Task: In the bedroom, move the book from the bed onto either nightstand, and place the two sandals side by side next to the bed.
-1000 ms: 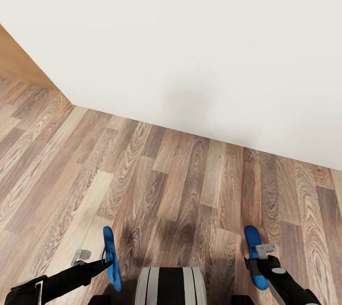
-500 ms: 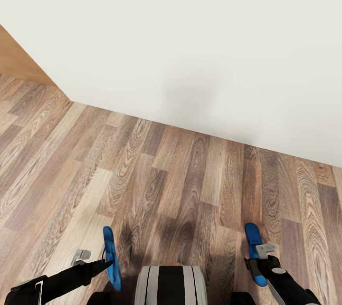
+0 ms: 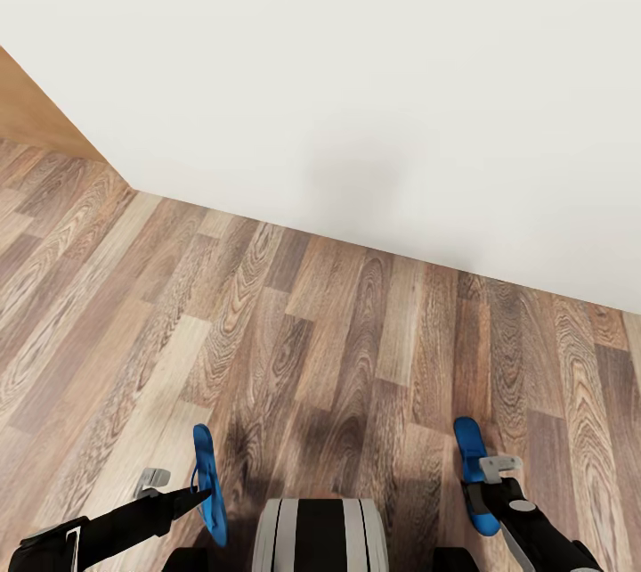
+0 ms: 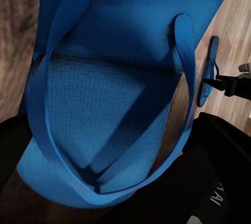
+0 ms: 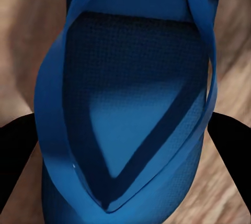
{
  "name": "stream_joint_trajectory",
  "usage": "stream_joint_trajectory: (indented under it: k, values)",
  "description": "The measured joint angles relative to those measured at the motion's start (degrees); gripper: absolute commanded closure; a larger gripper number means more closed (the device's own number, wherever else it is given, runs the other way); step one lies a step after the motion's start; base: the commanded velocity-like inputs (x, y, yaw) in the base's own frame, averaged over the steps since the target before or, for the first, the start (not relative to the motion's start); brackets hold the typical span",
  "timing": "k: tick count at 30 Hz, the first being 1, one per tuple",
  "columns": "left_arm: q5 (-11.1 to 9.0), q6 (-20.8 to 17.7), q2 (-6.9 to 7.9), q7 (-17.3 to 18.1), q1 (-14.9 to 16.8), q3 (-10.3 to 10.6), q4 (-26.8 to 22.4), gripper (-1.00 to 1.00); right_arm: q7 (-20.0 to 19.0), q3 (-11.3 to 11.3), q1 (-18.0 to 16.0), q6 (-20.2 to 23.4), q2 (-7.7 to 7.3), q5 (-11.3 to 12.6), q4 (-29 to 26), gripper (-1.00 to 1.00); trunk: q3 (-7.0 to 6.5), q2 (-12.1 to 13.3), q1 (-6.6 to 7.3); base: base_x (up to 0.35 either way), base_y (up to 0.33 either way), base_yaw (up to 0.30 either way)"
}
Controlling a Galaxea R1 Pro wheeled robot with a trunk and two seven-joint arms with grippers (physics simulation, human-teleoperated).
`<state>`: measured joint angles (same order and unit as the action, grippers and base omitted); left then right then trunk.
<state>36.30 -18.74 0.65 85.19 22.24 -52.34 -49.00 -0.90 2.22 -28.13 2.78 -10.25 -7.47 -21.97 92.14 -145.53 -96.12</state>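
White wall [image 3: 374,64] met wood-plank floor [image 3: 312,331] ahead. Left gripper [image 3: 198,494] clamped left sandal [image 3: 208,483] on edge, long axis toward the wall. Robot's base [image 3: 319,535] sat between. Right gripper [image 3: 481,490] held right sandal [image 3: 472,469], pointing likewise.

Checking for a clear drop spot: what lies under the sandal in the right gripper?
Under the right sandal lies wood-plank floor. The sandal and the right gripper cover the patch directly beneath.

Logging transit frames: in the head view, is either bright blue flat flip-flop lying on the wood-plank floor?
No: the left gripper holds one bright blue flat flip-flop and the right gripper holds the other flip-flop, above the wood-plank floor.
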Motion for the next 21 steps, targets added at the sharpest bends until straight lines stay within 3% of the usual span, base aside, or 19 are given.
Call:
stream_joint_trajectory:
  k: [4, 21]
  values:
    - [0.0, 0.0, 0.00, 0.0, 0.0, 0.1, 0.0, 1.00, 0.0, 0.0, 0.0, 0.0, 0.02, 0.0, 0.0, 1.00, 0.00, 0.0, 0.00, 0.000, 0.000, 0.000]
    - [0.0, -0.1, 0.00, 0.1, 0.0, 0.1, 0.0, 1.00, 0.0, -0.1, 0.0, 0.0, -0.01, 0.1, -0.1, 1.00, -3.76, 0.2, 0.44, 0.000, 0.000, 0.000]
